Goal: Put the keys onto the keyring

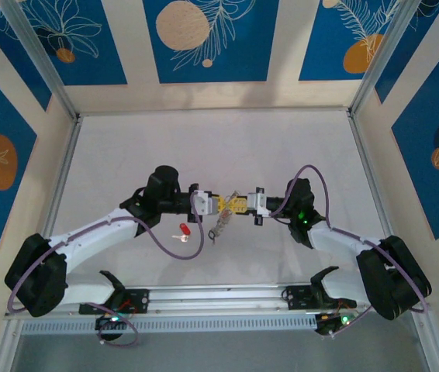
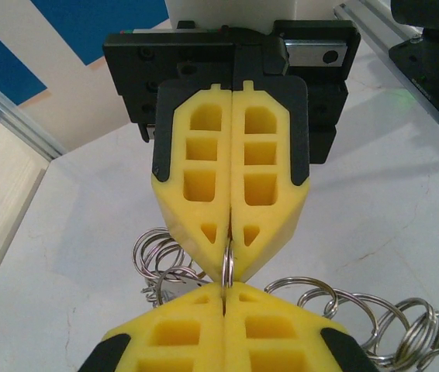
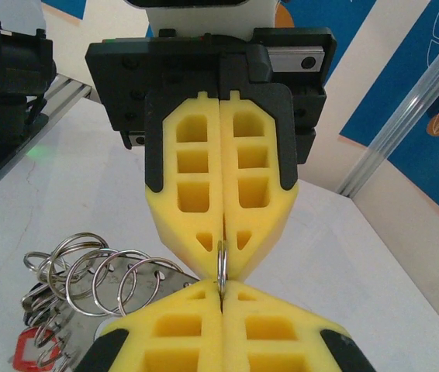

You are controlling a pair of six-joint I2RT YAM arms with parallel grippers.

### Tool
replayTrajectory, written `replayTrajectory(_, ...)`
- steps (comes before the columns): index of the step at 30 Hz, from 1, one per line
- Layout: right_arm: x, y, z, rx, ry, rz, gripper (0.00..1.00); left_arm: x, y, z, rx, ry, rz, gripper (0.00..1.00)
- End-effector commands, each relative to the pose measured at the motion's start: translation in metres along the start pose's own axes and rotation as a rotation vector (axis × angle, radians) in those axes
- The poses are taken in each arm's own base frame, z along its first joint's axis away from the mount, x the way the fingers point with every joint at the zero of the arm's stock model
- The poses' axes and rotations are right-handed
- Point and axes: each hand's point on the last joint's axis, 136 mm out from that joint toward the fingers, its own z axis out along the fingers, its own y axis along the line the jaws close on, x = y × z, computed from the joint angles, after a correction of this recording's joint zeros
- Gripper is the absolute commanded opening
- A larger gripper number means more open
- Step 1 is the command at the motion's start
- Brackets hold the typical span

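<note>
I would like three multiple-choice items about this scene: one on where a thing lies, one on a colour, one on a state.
1. Where does the loose red-headed key lie?
A. on the table beside the left arm
B. in the far right corner
C. on the right arm's base

2. What colour are the foam pads of the end effectors?
A. black
B. blue
C. yellow

3. How do the left end effector and the right end effector stand?
A. both open
B. both shut on the keyring
C. one open, one shut

Answers:
1 A: the top view shows it on the table by the left wrist.
2 C: both wrist views show yellow pads.
3 B: each pair of pads meets, pinching the keyring at the tips.
</note>
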Motion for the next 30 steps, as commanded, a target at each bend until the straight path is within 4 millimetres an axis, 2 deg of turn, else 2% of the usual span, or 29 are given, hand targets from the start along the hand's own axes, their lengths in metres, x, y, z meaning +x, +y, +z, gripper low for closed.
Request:
replayTrajectory(1,-0.008,-0.008,0.006,0.025,-0.011,-0.061,0.11,-0.002,0.004,-0.004,-0.028,-0.013,0.011,0.0)
replayTrajectory(2,-0.005,-0.009,0.005,0.039,0.0,-0.066,0.16,0.001,0.006,-0.004,-0.044,0.006,0.015,0.0)
replayTrajectory(4,0.0,-0.011,0.006,0.058,0.027,-0.075,0.2,0.006,0.008,-0.007,-0.053,0.046,0.027,0.0)
replayTrajectory(10,0.007,-0.01,0.008,0.054,0.068,-0.072,0.21,0.015,0.01,-0.008,-0.063,0.119,0.049,0.0)
replayTrajectory(26,0.026,-0.008,0.023,0.042,0.149,-0.07,0.24,0.01,0.007,-0.008,-0.051,0.116,0.063,0.0)
replayTrajectory(27,0.026,-0.008,0.024,0.04,0.15,-0.069,0.22,0.01,0.007,-0.009,-0.051,0.116,0.063,0.0)
replayTrajectory(30,0.027,-0.007,0.024,0.035,0.153,-0.063,0.04,0.012,0.006,-0.008,-0.048,0.124,0.059,0.0)
